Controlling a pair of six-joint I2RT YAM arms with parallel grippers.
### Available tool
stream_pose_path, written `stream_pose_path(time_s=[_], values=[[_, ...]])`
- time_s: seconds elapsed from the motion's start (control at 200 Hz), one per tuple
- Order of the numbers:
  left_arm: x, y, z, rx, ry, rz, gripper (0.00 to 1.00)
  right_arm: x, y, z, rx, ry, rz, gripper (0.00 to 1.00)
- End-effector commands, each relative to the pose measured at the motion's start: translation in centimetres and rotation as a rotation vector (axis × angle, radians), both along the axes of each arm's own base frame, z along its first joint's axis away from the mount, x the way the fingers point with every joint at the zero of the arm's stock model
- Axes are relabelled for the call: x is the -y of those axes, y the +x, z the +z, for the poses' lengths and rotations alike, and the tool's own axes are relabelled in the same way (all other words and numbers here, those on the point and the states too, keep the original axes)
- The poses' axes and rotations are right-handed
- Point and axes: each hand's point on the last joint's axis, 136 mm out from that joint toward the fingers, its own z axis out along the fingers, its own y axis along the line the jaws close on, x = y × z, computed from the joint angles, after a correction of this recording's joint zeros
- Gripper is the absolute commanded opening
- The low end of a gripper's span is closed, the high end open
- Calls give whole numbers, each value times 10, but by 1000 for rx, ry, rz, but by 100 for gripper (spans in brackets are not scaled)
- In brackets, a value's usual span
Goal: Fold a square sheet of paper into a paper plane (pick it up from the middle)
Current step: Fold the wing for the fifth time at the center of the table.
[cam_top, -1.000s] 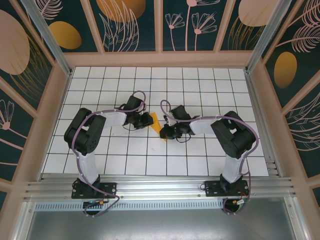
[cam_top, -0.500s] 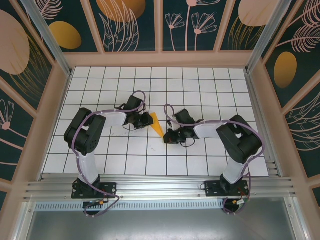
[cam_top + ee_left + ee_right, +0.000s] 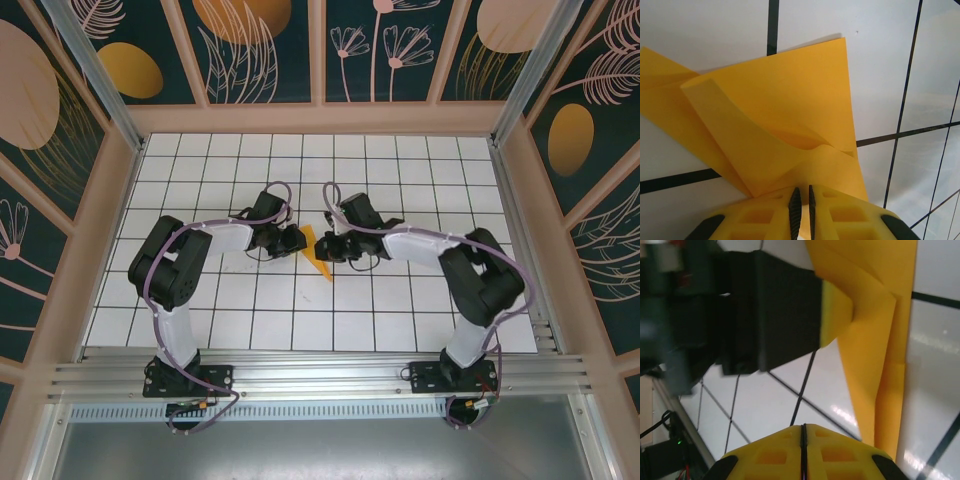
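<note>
Your left gripper (image 3: 801, 197) sits at the edge of the paper sheet (image 3: 790, 115). Its pads are almost touching, and the paper seems to be caught between them, though the pinch itself is hard to make out. Your right gripper (image 3: 802, 440) has its jaws pressed together on nothing, just beside the sheet's long edge. The sheet lies mid-table on the white grid table (image 3: 400, 320), between the two grippers. It is an orange-yellow creased wedge with one flap bowed upward.

Black-and-white arms (image 3: 170, 262), purple cables (image 3: 326, 212), yellow end effector (image 3: 801, 192)
</note>
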Motion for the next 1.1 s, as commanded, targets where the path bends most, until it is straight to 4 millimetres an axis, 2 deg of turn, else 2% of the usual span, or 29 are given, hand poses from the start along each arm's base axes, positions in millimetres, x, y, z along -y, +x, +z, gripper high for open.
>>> stream_pose_path(time_s=[0.0, 0.16, 0.275, 0.465, 0.54, 0.64, 0.766, 0.921, 1.096], values=[[-41, -13, -66, -67, 230, 54, 18, -1, 5, -25, -55, -46, -14, 8], [-39, -9, -62, -58, 223, 55, 18, 8, -2, -45, -87, -95, -17, 7], [-33, -2, -50, -31, 196, 51, 19, 19, -7, -59, -113, -128, -34, 7], [-3, 22, 7, 125, 51, -24, 22, 30, -11, -80, -159, -154, -62, 4], [10, 25, 33, 185, -47, -51, 24, 33, -12, -85, -175, -159, -71, 4], [21, 21, 54, 239, -153, -72, 24, 36, -13, -90, -197, -169, -86, 3], [20, 3, 49, 246, -185, -87, 24, 38, -14, -94, -215, -182, -96, 3], [24, -13, 34, 217, -173, -127, 24, 40, -15, -99, -232, -202, -101, 2], [34, -22, 38, 235, -208, -166, 24, 42, -17, -102, -242, -213, -103, 2]])
